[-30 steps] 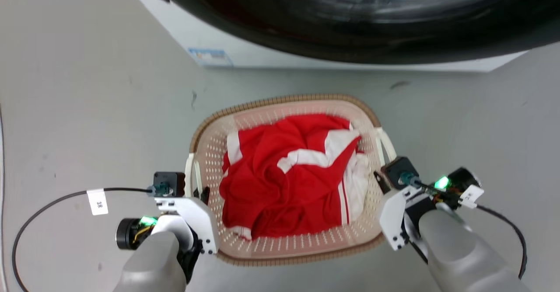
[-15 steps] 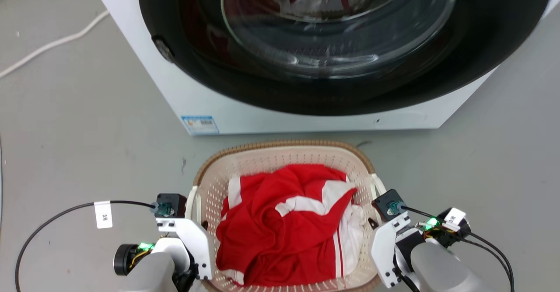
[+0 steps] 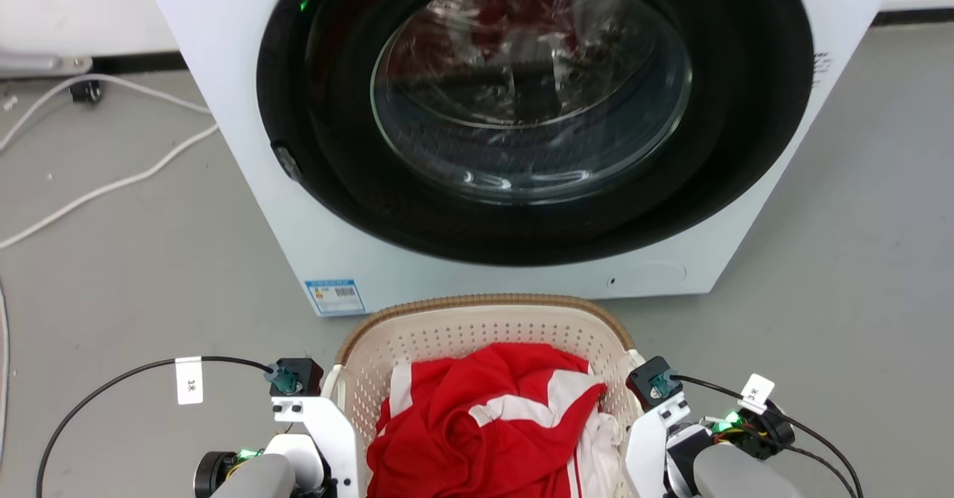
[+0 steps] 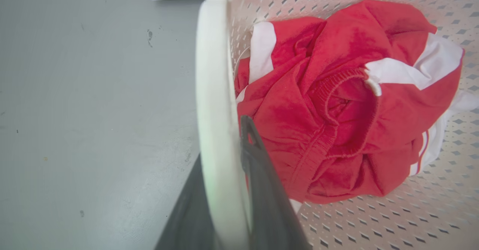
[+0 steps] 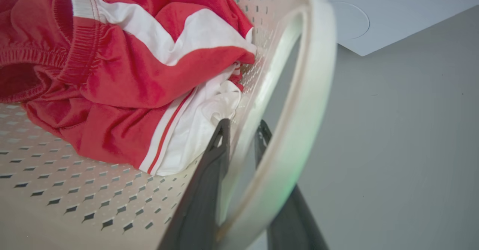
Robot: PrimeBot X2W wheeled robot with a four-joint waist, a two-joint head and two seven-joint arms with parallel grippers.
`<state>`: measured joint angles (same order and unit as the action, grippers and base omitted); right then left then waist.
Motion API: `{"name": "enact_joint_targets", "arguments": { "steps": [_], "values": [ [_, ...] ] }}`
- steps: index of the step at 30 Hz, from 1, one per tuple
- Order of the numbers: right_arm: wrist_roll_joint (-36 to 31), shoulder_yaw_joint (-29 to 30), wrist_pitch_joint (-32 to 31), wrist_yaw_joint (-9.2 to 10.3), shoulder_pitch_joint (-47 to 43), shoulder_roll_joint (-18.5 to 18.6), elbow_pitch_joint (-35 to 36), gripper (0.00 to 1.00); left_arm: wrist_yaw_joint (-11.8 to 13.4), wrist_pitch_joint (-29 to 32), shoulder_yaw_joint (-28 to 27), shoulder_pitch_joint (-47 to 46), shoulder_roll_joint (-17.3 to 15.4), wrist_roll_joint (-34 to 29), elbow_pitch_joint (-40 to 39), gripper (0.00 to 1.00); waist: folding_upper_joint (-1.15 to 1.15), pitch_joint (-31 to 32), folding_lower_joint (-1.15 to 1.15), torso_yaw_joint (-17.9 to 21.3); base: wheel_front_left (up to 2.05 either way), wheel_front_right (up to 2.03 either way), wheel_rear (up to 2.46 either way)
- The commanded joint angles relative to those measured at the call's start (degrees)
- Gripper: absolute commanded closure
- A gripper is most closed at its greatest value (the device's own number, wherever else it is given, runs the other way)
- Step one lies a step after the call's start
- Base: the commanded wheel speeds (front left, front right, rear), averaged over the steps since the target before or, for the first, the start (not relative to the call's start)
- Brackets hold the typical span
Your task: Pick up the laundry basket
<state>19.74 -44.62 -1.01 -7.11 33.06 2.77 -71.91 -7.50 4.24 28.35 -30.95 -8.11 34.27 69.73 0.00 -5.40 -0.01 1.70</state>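
At the foot of the washer (image 3: 223, 73), head view: the laundry basket (image 3: 484, 332) stands centred, its far rim just beside the white front panel under the round door. Red and white clothes (image 3: 484, 423) are heaped inside, and the left arm (image 3: 309, 438) and right arm (image 3: 656, 438) flank its two sides.
Head view, risk: a lift that swings forward would likely knock the far rim against the panel, since so little room shows between them.
Left wrist view, grip: the left pincer (image 4: 222, 145) is clamped on the left handle (image 4: 211, 74), one dark finger outside the white strip and one inside, by the perforated wall.
Left wrist view, risk: the strip looks smooth and narrow, so it could slide along the fingers if the wrist tips, and this side would sag towards the floor (image 4: 93, 111).
Right wrist view, grip: the right pincer (image 5: 243, 130) is closed around the right handle (image 5: 314, 74), with white cloth lying just beside the inner finger.
Right wrist view, risk: that cloth could snag on the finger. If one arm rises faster than the other, the basket tilts and the heap slides to the low side.
Right wrist view, unknown: I cannot tell whether the base has left the floor.
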Motion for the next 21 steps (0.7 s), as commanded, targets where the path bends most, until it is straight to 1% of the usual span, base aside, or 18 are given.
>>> {"name": "enact_joint_targets", "arguments": {
  "steps": [1,5,10,21],
  "values": [
    [0.86,-1.38,-1.21,-0.68,-1.25,0.21,-0.33,1.00,0.04,0.17,0.76,-0.20,-0.84,0.70,-0.98,1.00,0.00,1.76,0.01,0.39,0.00,0.00,0.00],
    [3.73,-3.84,-3.23,-0.68,-1.92,0.63,0.19,1.00,0.04,1.63,2.45,0.27,-1.42,2.80,-1.46,1.00,0.00,3.57,0.01,0.60,0.00,0.00,0.00],
    [6.82,-6.41,-4.18,-0.68,-1.68,1.76,0.88,1.00,0.04,2.43,4.42,0.61,-2.17,4.73,-1.64,1.00,0.00,4.78,0.01,0.89,0.00,0.00,0.00],
    [12.92,-11.09,-6.48,-0.68,-1.67,2.95,1.17,1.00,0.03,4.15,8.45,0.50,-2.28,8.35,-1.59,1.00,0.00,6.45,0.01,1.04,0.00,0.00,0.00]
  ]
}}
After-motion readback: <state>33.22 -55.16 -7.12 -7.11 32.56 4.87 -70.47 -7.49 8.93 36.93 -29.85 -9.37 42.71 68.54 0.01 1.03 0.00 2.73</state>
